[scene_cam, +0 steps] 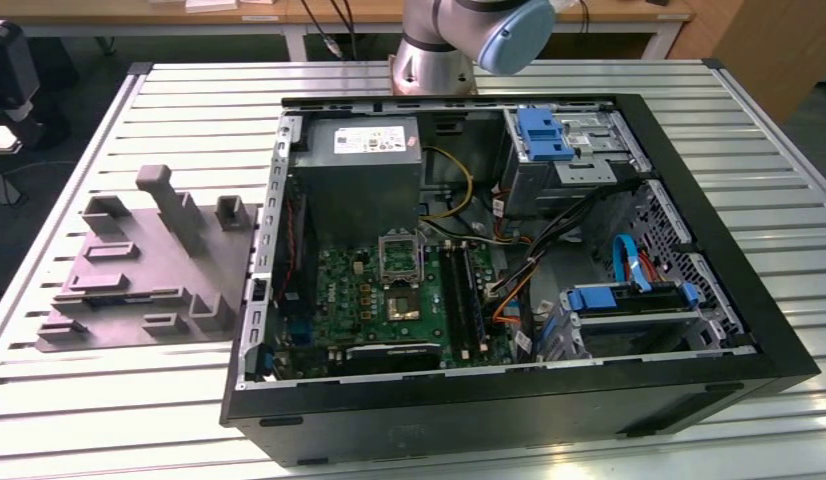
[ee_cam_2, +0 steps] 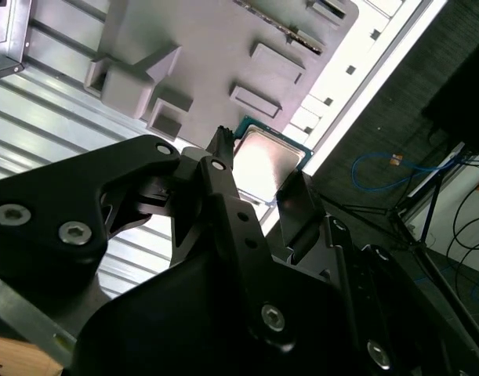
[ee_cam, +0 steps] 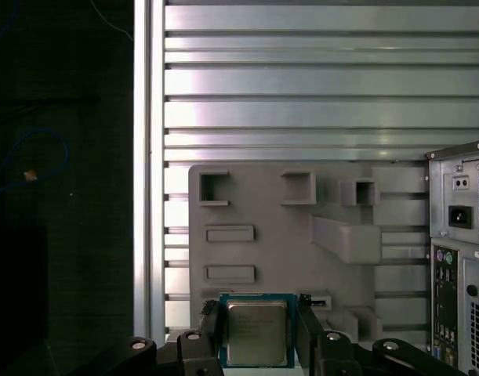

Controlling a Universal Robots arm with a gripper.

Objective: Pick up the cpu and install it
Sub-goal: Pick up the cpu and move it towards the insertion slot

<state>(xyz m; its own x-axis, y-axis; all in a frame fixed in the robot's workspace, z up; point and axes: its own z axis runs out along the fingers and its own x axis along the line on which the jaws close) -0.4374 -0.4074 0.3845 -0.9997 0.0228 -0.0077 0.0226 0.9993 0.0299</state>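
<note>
The cpu (ee_cam: pixel 257 333), a flat square chip with a dull silver top and a thin teal rim, sits between my gripper's black fingers (ee_cam: pixel 308 321), so the gripper (ee_cam: pixel 259 323) is shut on it. In both wrist views the chip (ee_cam_2: pixel 264 160) hangs in the air above the grey plastic fixture (ee_cam: pixel 302 235), which lies on the slatted table. In the second wrist view the gripper (ee_cam_2: pixel 259 171) clamps the chip by two opposite edges. The motherboard socket (scene_cam: pixel 400 249), a silver frame, lies inside the open computer case in the exterior view.
The open black computer case (scene_cam: pixel 733 330) takes up the middle of the slatted metal table (scene_cam: pixel 186 90), with cables, drive bays and a power supply (scene_cam: pixel 373 145) inside. The grey fixture (scene_cam: pixel 133 275) lies to the exterior view's left of it. The arm's base (scene_cam: pixel 447 40) stands at the table's back.
</note>
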